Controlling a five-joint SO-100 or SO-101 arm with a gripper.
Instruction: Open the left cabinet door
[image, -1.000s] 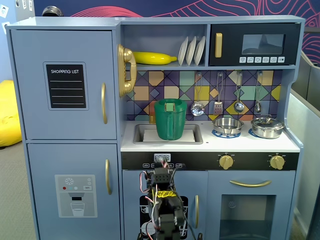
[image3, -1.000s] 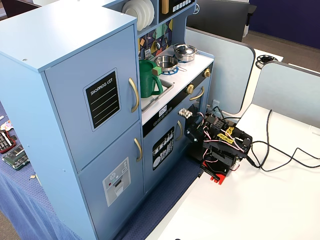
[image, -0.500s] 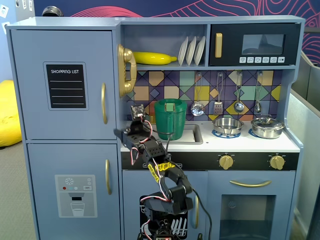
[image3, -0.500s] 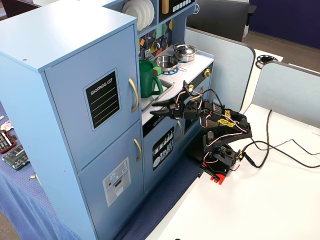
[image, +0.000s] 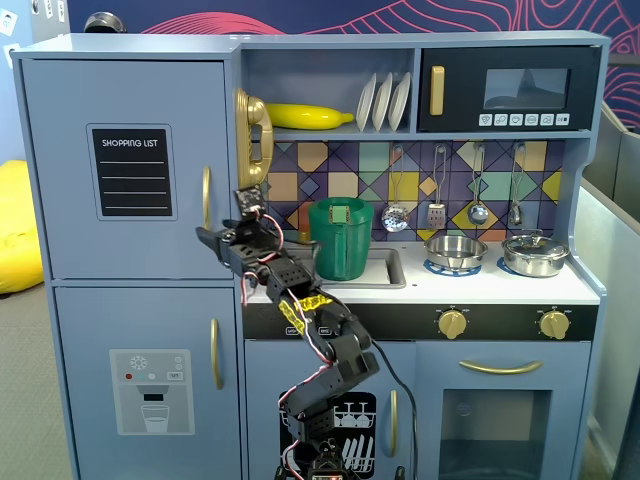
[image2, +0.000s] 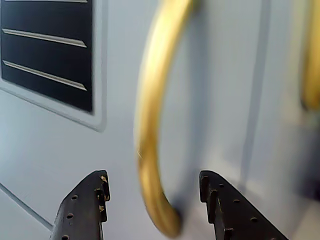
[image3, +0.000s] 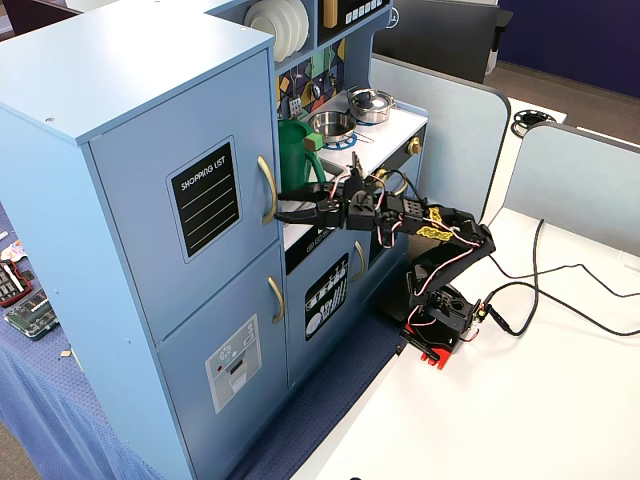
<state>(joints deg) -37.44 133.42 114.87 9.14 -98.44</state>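
Play kitchen: blue-grey toy unit with a fridge column on the left in a fixed view and a counter, shelf and microwave to its right; in the other fixed view it stands beside the white desk that carries the arm's base.
Left cabinet door: upper fridge door with the black "SHOPPING LIST" panel; it sits flush with the cabinet front in both fixed views, so it reads as shut.
Task progress: the approach looks done, the grip and the pull are left; nothing has swung open yet.
Gold handle: vertical bow at the door's right edge, blurred in the wrist view, its lower end passing between the two black fingers.
End effector: only part open, straddling the handle's lower part without visibly touching it; holding nothing.
Next move, as I judge it: close on the handle, then draw back along the door's arc.
Lower fridge door: dispenser graphic, also shut.
Shelf: holds a yellow banana and three upright white plates.
Green pitcher: stands on the counter by the sink; contents not visible.
Stovetop pots: one open metal pot and one lidded pot on the burners; the open one looks empty.
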